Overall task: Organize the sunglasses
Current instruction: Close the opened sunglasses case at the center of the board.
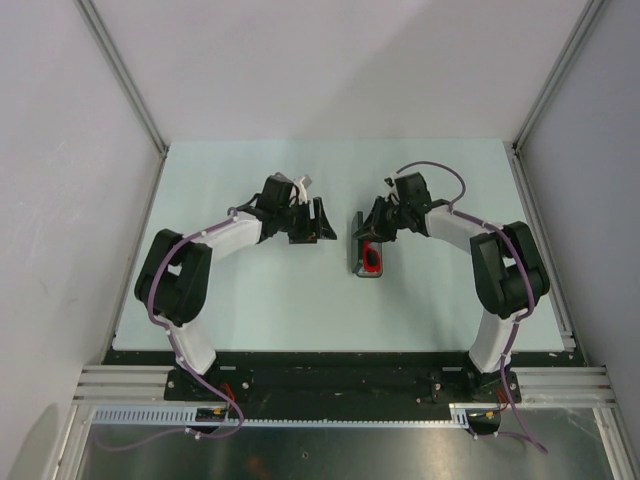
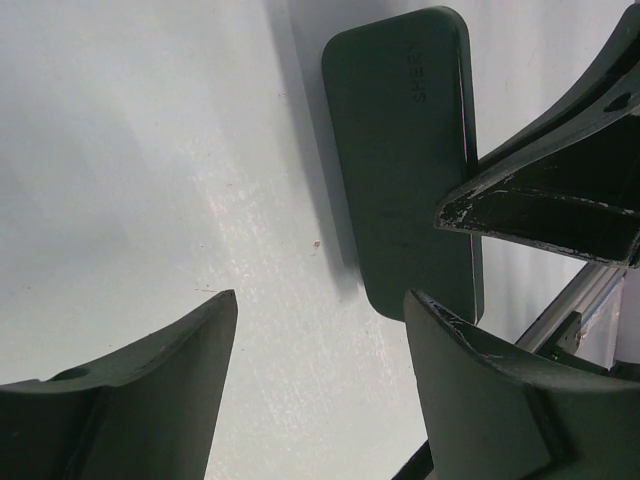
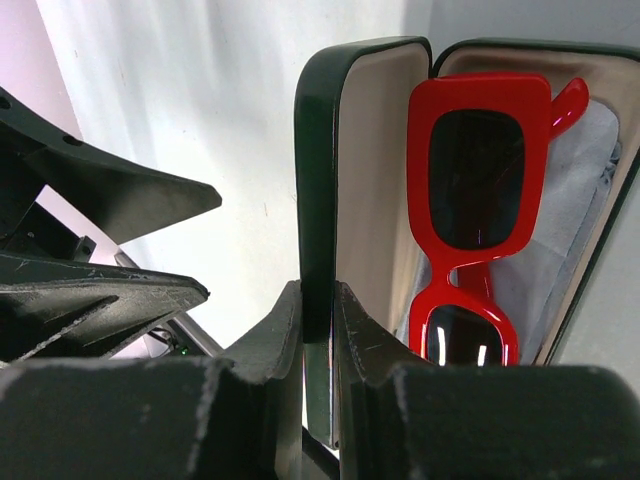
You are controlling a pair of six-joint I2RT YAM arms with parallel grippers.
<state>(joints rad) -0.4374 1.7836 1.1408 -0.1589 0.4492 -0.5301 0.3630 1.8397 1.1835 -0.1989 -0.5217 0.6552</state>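
Presently, right gripper [image 3: 318, 315] clenched on the case lid [image 3: 320, 150]; sunglasses [image 3: 475, 200] lie inside; left gripper [image 2: 320, 370] released. Closing step; next likely swings the lid shut squarely.

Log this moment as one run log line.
left end effector: open, empty | right end effector: shut on lid of black oblong case | red plastic-framed sunglasses: inside case, on pale cloth

White-and-black arms [image 1: 225, 232] trail purple cables [image 1: 440, 167], ending in scuffed black fingers [image 2: 130, 400].
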